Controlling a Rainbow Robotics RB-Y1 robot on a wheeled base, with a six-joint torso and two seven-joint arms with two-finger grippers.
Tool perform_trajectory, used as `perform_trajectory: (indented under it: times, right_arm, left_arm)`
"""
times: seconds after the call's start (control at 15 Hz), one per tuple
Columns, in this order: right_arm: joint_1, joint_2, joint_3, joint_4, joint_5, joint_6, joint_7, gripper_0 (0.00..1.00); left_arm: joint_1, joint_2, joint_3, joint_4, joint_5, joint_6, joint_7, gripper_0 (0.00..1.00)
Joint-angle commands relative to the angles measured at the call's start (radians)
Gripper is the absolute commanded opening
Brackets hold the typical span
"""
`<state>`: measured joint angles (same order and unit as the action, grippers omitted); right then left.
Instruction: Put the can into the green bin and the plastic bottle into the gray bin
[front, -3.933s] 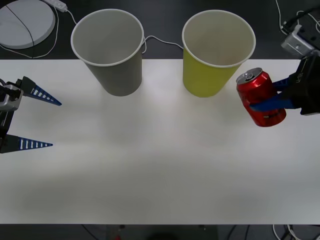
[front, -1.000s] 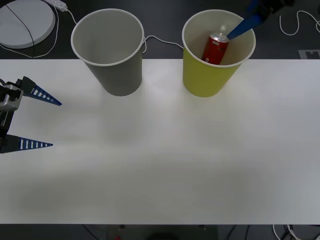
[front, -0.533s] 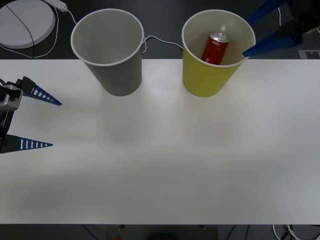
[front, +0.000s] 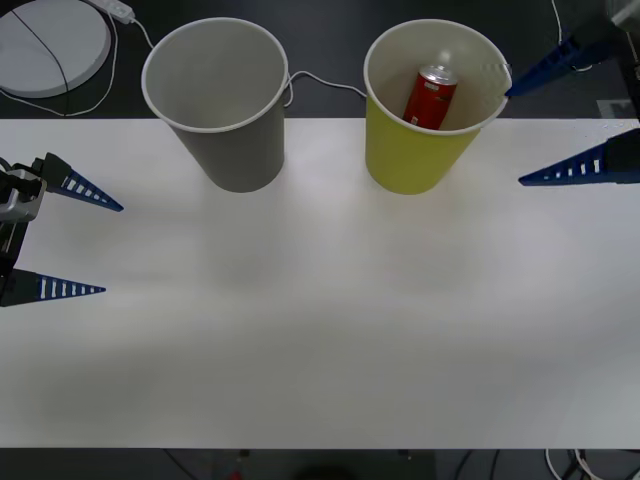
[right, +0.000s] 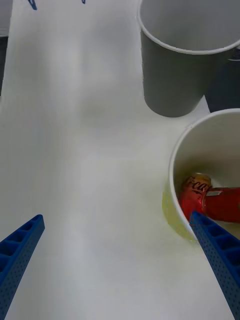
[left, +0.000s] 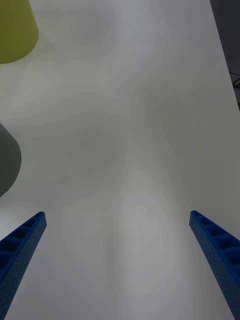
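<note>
The can (front: 431, 97) sits inside the green bin (front: 418, 150), leaning at a tilt with its silver top up toward the rim; from my right wrist camera I see it (right: 202, 200) low against the cup's pale inner wall, red body and label showing. The green bin stands upright at the far side of the white worktop (front: 320, 320), and the gray bin (front: 230, 140) stands upright beside it on the robot's left, the two apart with a gap of bare worktop between them. I can see nothing inside the gray bin from the front view. My right claw (front: 545, 125) hangs just to the right of the green bin, its blue ribbed fingers (front: 575, 165) spread wide and holding nothing; the farther fingertip comes right up by the bin's rim, though I cannot tell whether it touches, and the nearer one lies over the worktop. In the right wrist view the same claw (right: 117, 240) shows its two fingers at the corners, well apart. My left claw (front: 85, 245) is parked at the left edge of the worktop, well clear of both bins, fingers also wide apart and empty. Behind the worktop I see a white round disc (front: 50, 45) and a thin white cable (front: 325, 82) on the dark floor.
</note>
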<state>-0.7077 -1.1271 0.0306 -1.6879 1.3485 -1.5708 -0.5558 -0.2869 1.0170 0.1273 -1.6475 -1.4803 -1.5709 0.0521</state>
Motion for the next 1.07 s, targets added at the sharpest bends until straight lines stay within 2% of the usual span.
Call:
perform_trajectory:
  times: [0.07,0.27,0.53,1.07]
  right_arm:
    - [0.165,0.036,-0.113,-0.076,-0.014,0.000,0.083,1.00]
    - [0.284,0.078,-0.186,-0.111,-0.014,0.000,0.163,1.00]
    - [0.375,0.101,-0.207,-0.119,-0.008,0.000,0.247,1.00]
    - [0.516,0.162,-0.259,-0.128,0.023,0.000,0.326,1.00]
  left_arm:
    - [0.000,0.000,0.000,0.000,0.000,0.000,0.000,1.00]
    - [0.000,0.000,0.000,0.000,0.000,0.000,0.000,1.00]
    - [0.000,0.000,0.000,0.000,0.000,0.000,0.000,1.00]
    - [0.000,0.000,0.000,0.000,0.000,0.000,0.000,1.00]
